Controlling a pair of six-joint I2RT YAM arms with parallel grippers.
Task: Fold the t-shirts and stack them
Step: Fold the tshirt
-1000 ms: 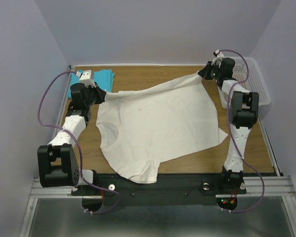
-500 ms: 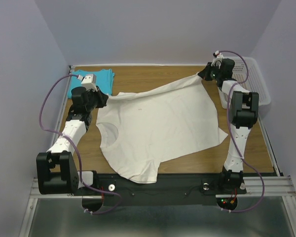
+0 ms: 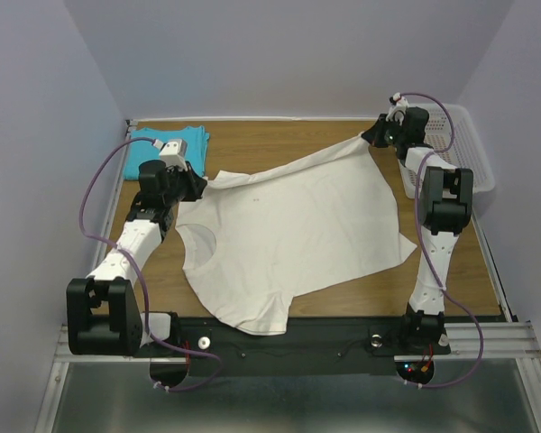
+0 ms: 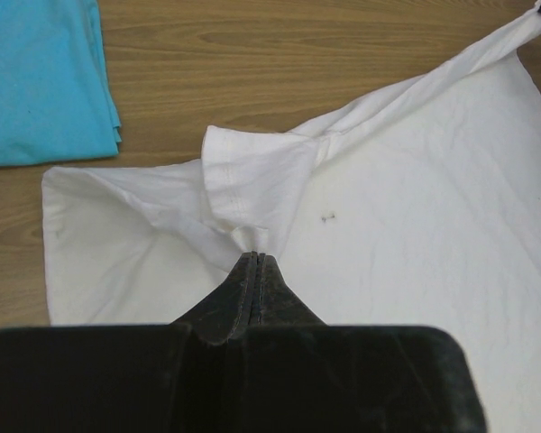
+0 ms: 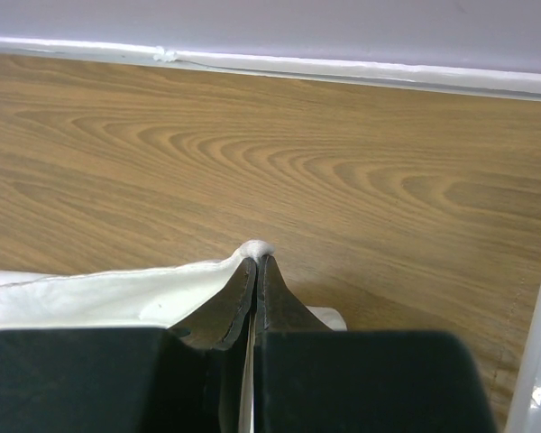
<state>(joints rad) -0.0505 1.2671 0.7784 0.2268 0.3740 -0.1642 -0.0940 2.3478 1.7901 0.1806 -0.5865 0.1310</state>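
A large cream t-shirt point(image 3: 293, 221) lies spread over the middle of the wooden table, its far edge pulled taut between my two grippers. My left gripper point(image 3: 198, 183) is shut on the shirt's left sleeve point(image 4: 252, 185), with the cloth bunched at its tips point(image 4: 255, 255). My right gripper point(image 3: 371, 135) is shut on the shirt's far right corner point(image 5: 257, 248) and holds it just above the table. A folded turquoise t-shirt point(image 3: 171, 144) rests at the far left corner, also in the left wrist view point(image 4: 41, 77).
A white perforated plastic basket point(image 3: 464, 149) stands at the far right, beside the right arm. The table's back wall edge point(image 5: 343, 72) runs close behind the right gripper. Bare wood point(image 3: 451, 271) shows to the right of the shirt.
My left gripper has moved right and toward the near side with the sleeve, folding it over the shirt. The right gripper has stayed in place.
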